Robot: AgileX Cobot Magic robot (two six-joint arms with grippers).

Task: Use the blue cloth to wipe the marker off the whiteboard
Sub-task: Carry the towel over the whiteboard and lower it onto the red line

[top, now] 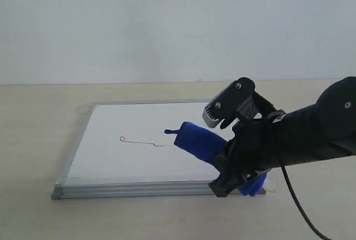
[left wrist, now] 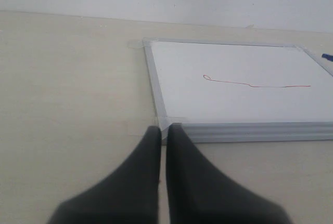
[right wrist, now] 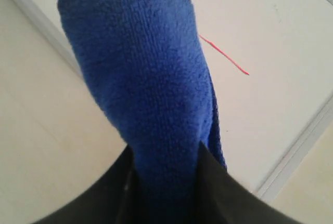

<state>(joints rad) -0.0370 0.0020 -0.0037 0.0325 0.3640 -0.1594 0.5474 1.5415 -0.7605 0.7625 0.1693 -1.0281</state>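
The whiteboard (top: 128, 151) lies flat on the beige table, its silver frame taped at the corners. A thin red marker line (top: 139, 141) with a small loop at its left end runs across the middle; it shows too in the left wrist view as the marker line (left wrist: 255, 83). My right gripper (top: 225, 167) is shut on the blue cloth (top: 197, 142), whose free end is in the air over the board and hides the line's right part from the exterior view. The blue cloth (right wrist: 151, 89) fills the right wrist view, clamped in my right gripper (right wrist: 165, 161). My left gripper (left wrist: 164, 130) is shut and empty, raised well back from the board.
A plain white wall stands behind the table. The whiteboard's frame (left wrist: 244, 130) forms a low raised edge. A black cable (top: 295, 201) hangs from the right arm toward the front of the table.
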